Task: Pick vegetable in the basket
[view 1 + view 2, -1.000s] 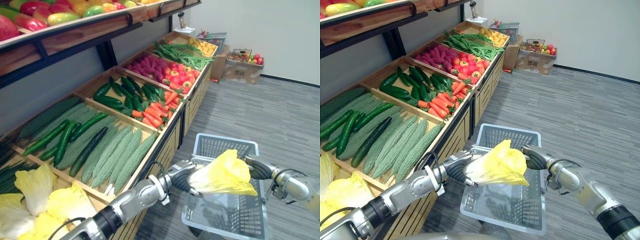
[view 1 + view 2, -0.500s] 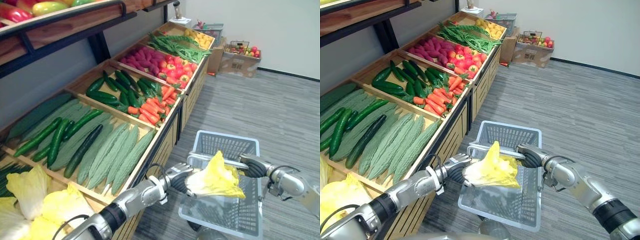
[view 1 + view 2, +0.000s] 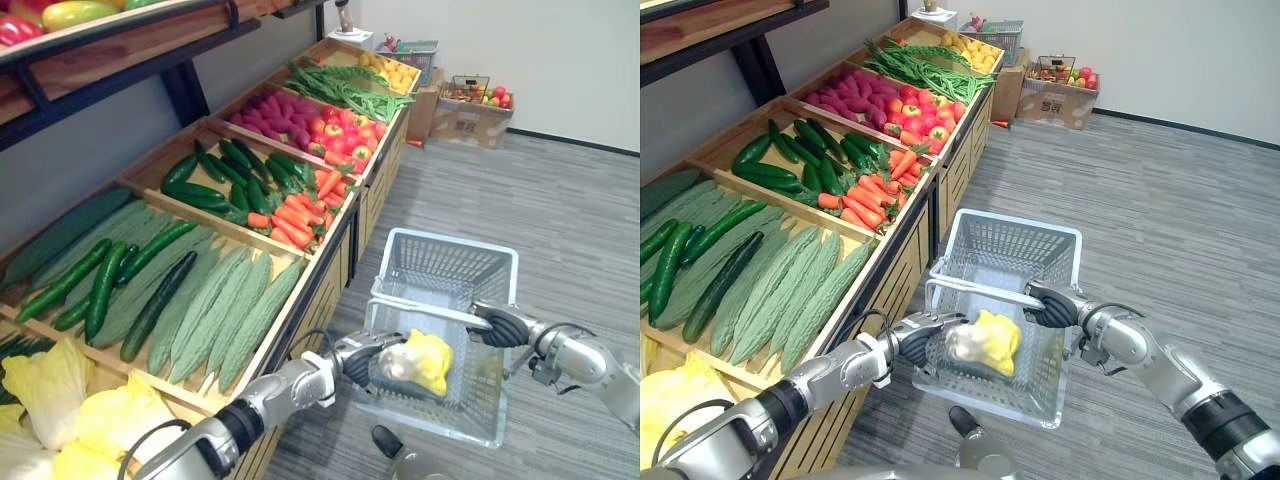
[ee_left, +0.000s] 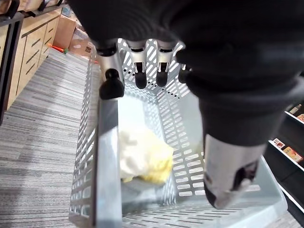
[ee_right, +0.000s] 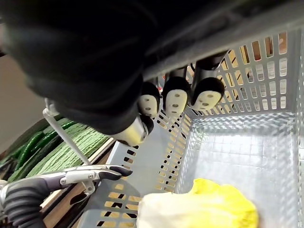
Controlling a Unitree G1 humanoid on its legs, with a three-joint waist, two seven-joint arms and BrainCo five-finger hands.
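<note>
"Where was the vegetable, then?"

"Nearest me, a heap of pale yellow leafy cabbages [image 3: 95, 415] sat in the closest wooden bin. Just past it, one more yellow leafy cabbage [image 3: 986, 340] lay on the floor of the light grey slotted plastic basket [image 3: 1012, 221]."

"Was the left hand holding it?"

"No. The left hand [image 3: 918, 338] hung at the basket's near wall with its fingers straight and spread, and from where I stood no leaf touched them. The right hand [image 3: 1052, 308] was clamped round the basket's grey handle bar [image 3: 975, 291], holding it over the grey carpet [image 3: 1160, 200]."

"So the job was done?"

"For that cabbage I'd say so. It was in, and only the left hand needed drawing clear. Farther along, the bumpy green bitter gourds [image 3: 790, 290] and the orange carrots [image 3: 872, 198] lay in their bins, if more were wanted."
</note>
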